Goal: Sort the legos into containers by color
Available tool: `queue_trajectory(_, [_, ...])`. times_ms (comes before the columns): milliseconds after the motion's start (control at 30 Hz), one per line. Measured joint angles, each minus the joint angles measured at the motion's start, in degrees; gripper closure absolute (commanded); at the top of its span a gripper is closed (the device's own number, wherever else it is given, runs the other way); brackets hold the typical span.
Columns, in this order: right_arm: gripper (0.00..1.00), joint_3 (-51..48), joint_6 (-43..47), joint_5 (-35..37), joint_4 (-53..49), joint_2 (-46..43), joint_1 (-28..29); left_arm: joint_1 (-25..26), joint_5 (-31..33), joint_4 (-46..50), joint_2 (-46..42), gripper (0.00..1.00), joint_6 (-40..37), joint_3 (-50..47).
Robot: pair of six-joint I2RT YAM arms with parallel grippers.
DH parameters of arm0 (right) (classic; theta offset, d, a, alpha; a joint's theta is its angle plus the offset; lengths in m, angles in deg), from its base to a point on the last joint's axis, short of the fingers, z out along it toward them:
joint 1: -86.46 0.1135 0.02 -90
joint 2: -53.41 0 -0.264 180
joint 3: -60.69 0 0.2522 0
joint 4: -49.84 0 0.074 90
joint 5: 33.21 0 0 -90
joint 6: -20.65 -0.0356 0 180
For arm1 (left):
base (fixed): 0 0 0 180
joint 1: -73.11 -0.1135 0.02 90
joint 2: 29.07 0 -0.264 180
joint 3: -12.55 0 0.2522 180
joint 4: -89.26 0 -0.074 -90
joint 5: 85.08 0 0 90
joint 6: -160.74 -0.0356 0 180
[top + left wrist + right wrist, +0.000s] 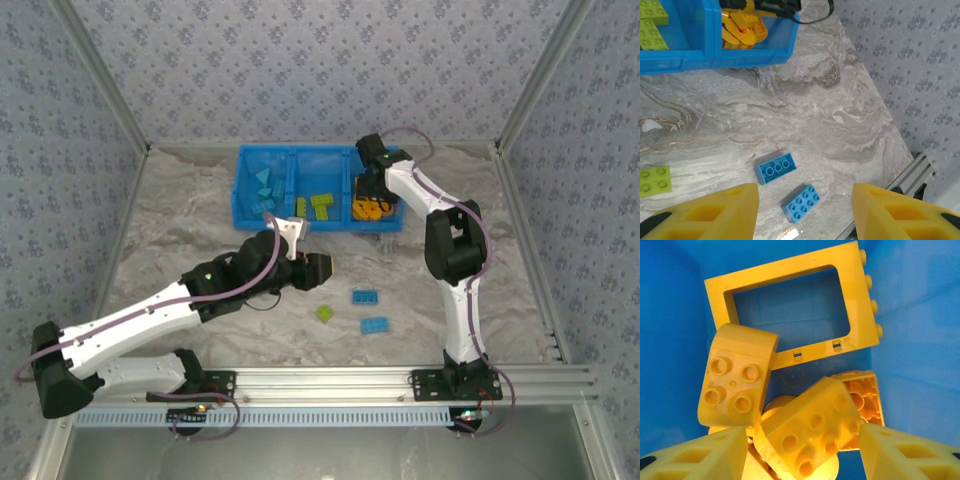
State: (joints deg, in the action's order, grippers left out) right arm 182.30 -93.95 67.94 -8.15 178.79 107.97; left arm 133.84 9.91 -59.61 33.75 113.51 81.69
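Before the blue bin (243,212), two blue legos (374,325) and a lime lego (326,313) lie on the table (180,240); the left gripper (322,270) hovers released. In the bin's right compartment, the right gripper (802,436) hangs released over orange legos (737,375).

**Operator:** Report any legible text, label, brand mark or number.

**Inspector:** None can be read. The studs on the orange frame piece (856,300) and on the blue brick (776,168) are too small to show any lettering. The front wall of the blue bin (715,60) shows no readable print.

**Operator:** Result?

**Inspector:** No readable markings.
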Motion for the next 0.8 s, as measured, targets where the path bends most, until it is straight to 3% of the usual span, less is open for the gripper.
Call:
queue_trajectory(167, [0.35,0.1,0.0,0.0,-0.6,-1.2,0.2,1.7,0.0,1.1,3.1,0.43,-1.2,0.9])
queue_trajectory(300, [0.34,-1.3,0.0,0.9,-0.6,-7.4,0.4,2.8,0.0,3.5,8.9,0.40,-1.4,4.5])
queue_trajectory(467, [0.34,-11.8,0.0,1.9,2.8,-27.8,0.9,4.0,0.4,7.1,19.7,0.32,-1.0,11.6])
queue_trajectory(667, [0.33,-30.4,0.0,2.1,6.5,-59.1,2.5,5.7,0.6,11.8,34.2,0.19,1.3,20.9])
queue_trajectory(800, [0.30,-38.3,0.2,-0.4,4.8,-73.5,2.9,6.2,0.4,17.5,45.4,0.11,3.4,30.4])
